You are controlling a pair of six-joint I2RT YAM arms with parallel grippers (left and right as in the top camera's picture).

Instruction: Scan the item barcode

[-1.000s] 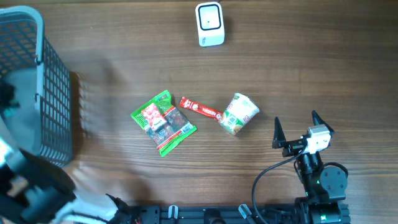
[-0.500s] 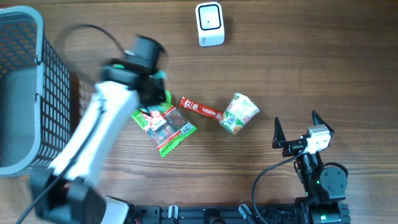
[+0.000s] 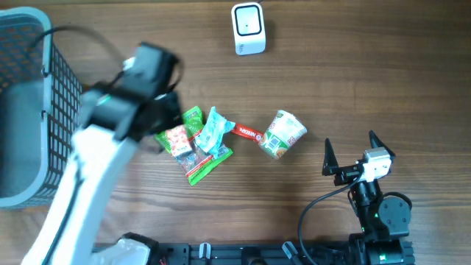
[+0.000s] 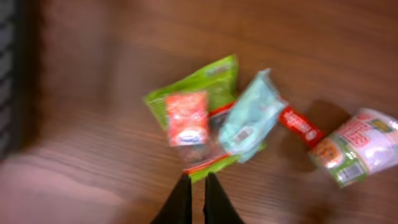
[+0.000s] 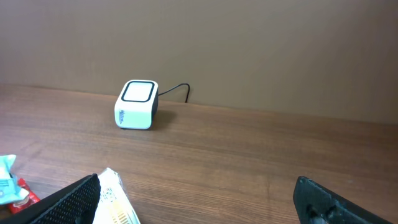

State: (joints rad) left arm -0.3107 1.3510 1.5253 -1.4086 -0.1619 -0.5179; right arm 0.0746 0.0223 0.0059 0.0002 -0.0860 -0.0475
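Sideways lies the noodle cup (image 3: 282, 133); left jaws closed empty, right jaws wide.

- brown wooden table (image 3: 383, 66): matt, with visible grain.
- green plastic snack packet (image 4: 214, 81): glossy, crinkled film.
- pale blue plastic pouch (image 3: 213, 131): shiny film.
- white box-shaped plastic scanner (image 3: 248, 28): smooth, slightly glossy.
- grey plastic mesh basket (image 3: 70, 96): matt.

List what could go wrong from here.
1. The blue packet overlaps the green packet and the red bar, so a grasp may catch two items.
2. The cup lies on its side and may roll if nudged.
3. The left gripper is shut and empty. Descending like that would push items, not grip them.
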